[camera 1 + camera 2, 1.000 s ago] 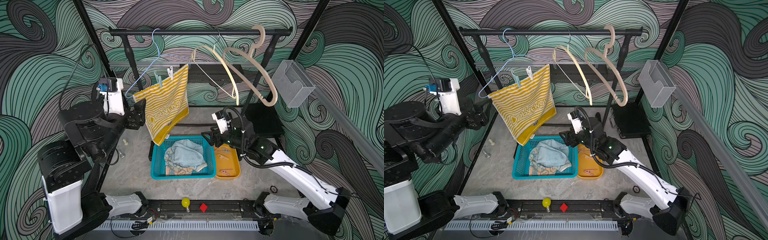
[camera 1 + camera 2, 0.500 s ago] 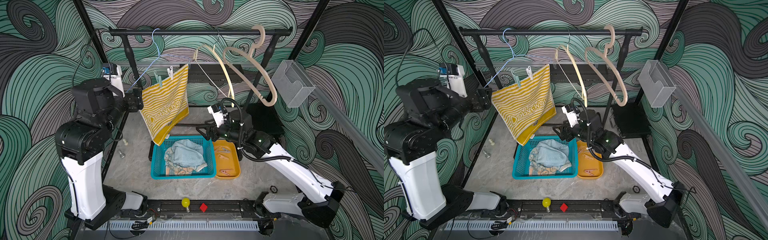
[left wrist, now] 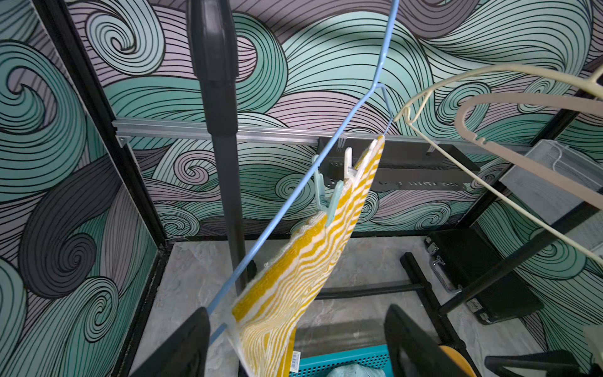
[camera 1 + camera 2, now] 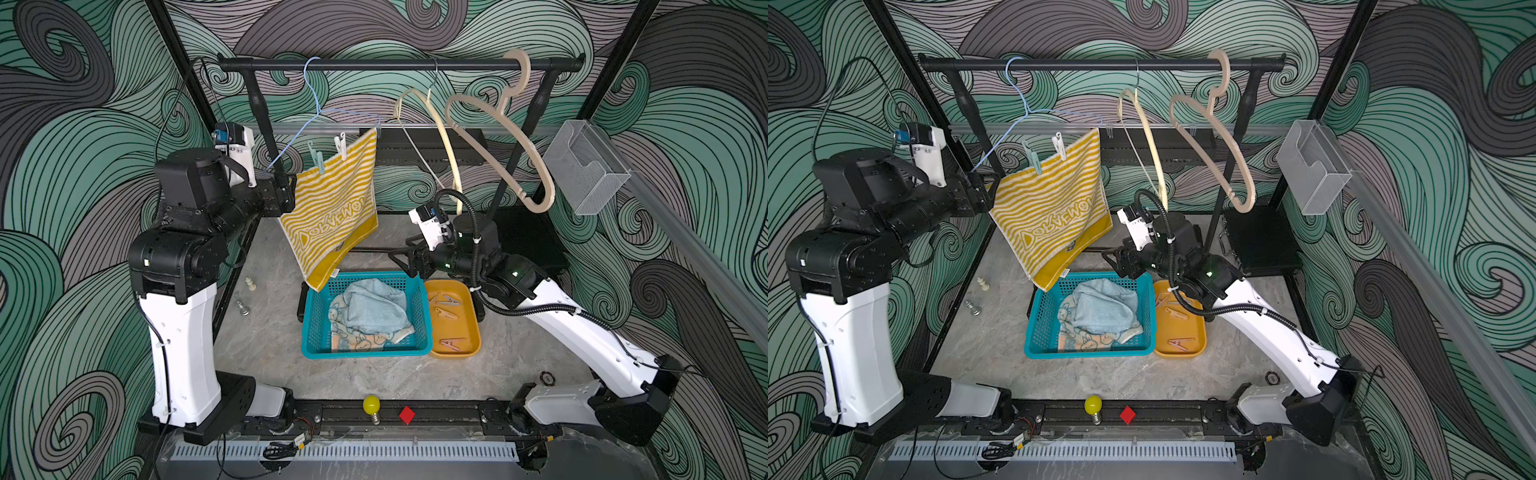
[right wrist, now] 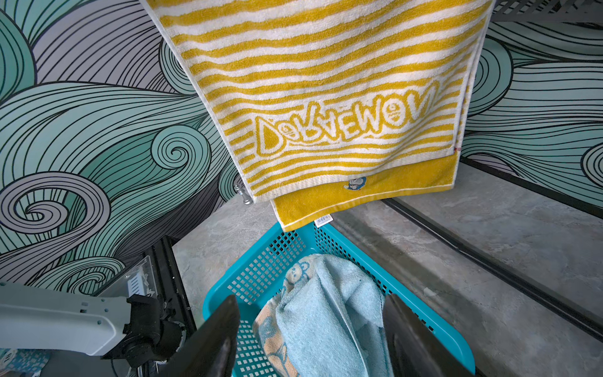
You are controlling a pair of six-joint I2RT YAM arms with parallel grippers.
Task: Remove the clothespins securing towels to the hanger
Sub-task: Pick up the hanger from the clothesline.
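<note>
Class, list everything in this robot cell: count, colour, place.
rail: 1, black, back
hangers: 3, blue, cream, beige, on rail
striped towel: 1, yellow-white, on blue hanger
pinned clothespins: 2, mint, white, towel's top edge
basket: 1, teal, floor centre
loose towels: 2, light blue, bunny-print, in basket
tray: 1, orange, beside basket
tray clothespins: at least 3, pinkish, in tray
chess pieces: 2, white, grey, floor
bulb: 1, yellow, front bar
block: 1, red, beside bulb
bin: 1, silver-grey, side rail
case: 1, black, back floor
left gripper: 1, black, jaws apart by striped towel
right gripper: 1, black, jaws apart near basket
</note>
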